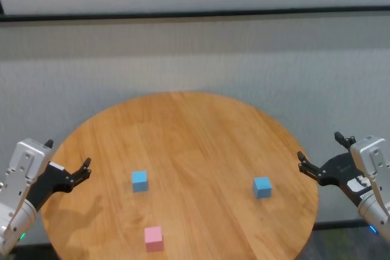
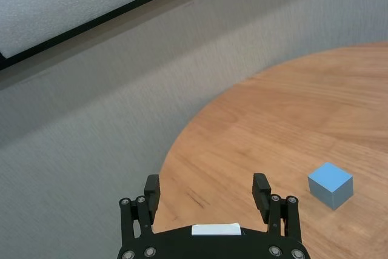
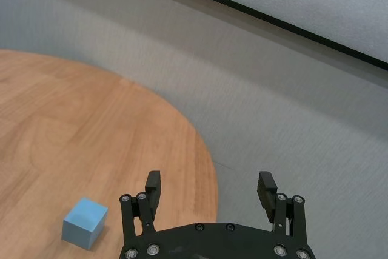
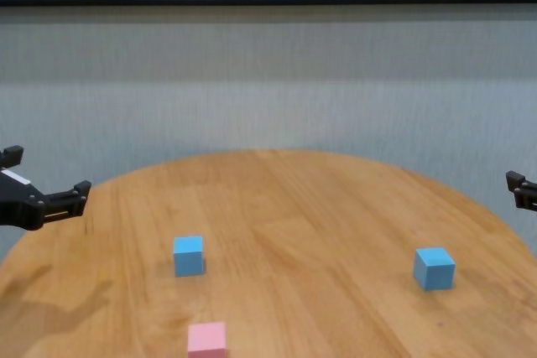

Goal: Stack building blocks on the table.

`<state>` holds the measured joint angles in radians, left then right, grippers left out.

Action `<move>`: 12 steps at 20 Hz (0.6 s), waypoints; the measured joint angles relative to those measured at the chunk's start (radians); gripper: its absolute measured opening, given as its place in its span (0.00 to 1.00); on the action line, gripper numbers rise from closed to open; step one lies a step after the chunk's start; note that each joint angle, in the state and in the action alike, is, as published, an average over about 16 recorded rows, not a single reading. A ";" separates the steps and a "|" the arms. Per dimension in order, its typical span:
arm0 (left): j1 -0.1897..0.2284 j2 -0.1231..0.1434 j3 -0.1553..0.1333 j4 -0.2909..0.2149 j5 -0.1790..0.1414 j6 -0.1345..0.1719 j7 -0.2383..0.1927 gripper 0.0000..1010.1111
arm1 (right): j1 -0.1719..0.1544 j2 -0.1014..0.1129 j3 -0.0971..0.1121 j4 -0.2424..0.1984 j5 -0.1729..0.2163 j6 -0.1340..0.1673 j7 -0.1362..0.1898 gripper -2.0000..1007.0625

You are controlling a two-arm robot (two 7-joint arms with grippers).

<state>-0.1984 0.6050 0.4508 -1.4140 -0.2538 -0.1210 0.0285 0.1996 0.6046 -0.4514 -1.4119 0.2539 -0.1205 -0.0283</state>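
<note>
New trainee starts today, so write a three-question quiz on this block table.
1. How many blocks lie on the table?
2. True or false: the pink block sits on top of a blue one.
3. Which block lies nearest the right gripper: A) pink block, B) left blue block, C) right blue block?

Key: 1. Three, all apart. 2. False; nothing is stacked. 3. C. Both the right gripper and the left gripper are open and empty at the table's sides.
</note>
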 joint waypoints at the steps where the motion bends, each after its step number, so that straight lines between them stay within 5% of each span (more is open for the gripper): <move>1: 0.002 0.001 -0.001 -0.003 0.001 -0.001 0.000 0.99 | 0.000 0.000 0.000 0.000 0.000 0.000 0.000 1.00; 12: 0.056 0.052 -0.015 -0.114 0.018 0.000 -0.044 0.99 | 0.000 0.000 0.000 0.000 0.000 0.000 0.000 1.00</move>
<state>-0.1426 0.6569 0.4363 -1.5282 -0.2358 -0.1210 -0.0157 0.1996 0.6046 -0.4514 -1.4119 0.2539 -0.1205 -0.0283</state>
